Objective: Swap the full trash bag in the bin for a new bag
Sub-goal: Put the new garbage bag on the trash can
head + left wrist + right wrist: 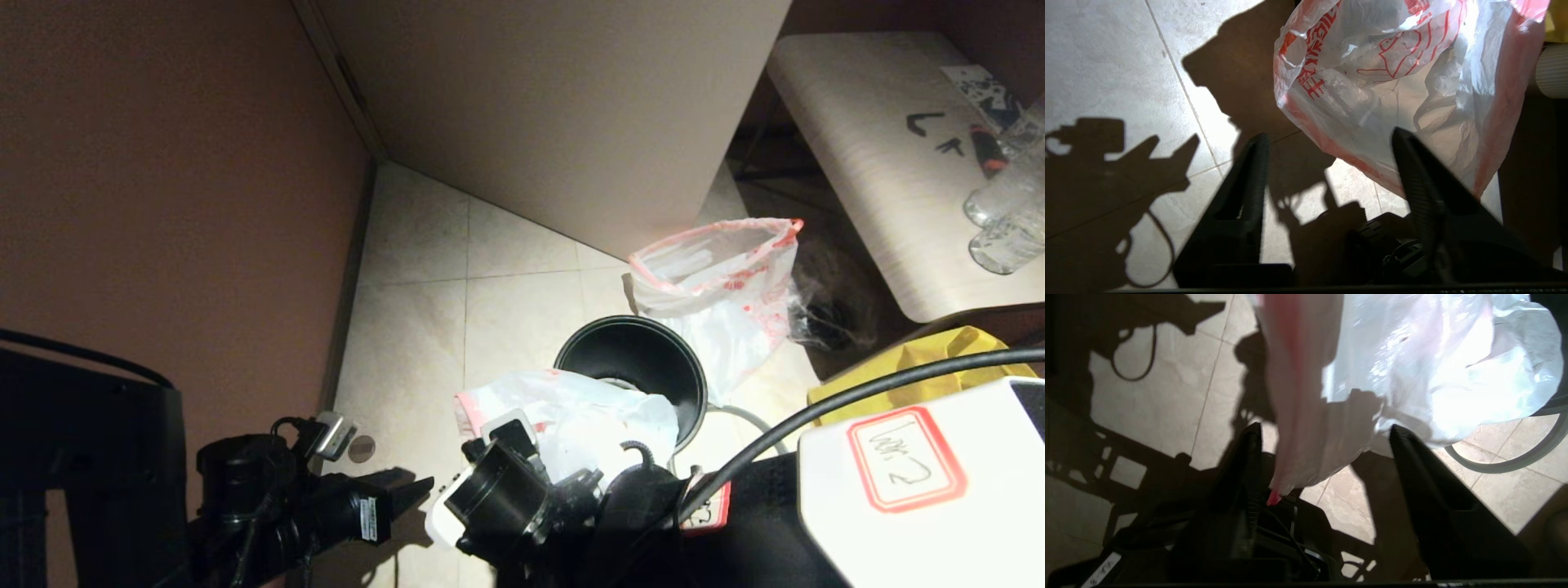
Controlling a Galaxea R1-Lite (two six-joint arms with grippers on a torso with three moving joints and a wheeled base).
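Observation:
The grey bin stands on the tiled floor, dark inside with no liner. The slack new bag lies over its near rim and toward me. My right gripper is open, and the new bag's red-hemmed film hangs between its spread fingers; in the head view my wrist hides those fingers. My left gripper is open just left of the bag, and the new bag brushes one finger. The full trash bag stands behind the bin to its right. The grey hoop lies on the floor.
A beige cabinet rises behind the bin and a dark wall closes the left. At right stand a pale table with clear bottles, a yellow tote and a small clear bag of dark items.

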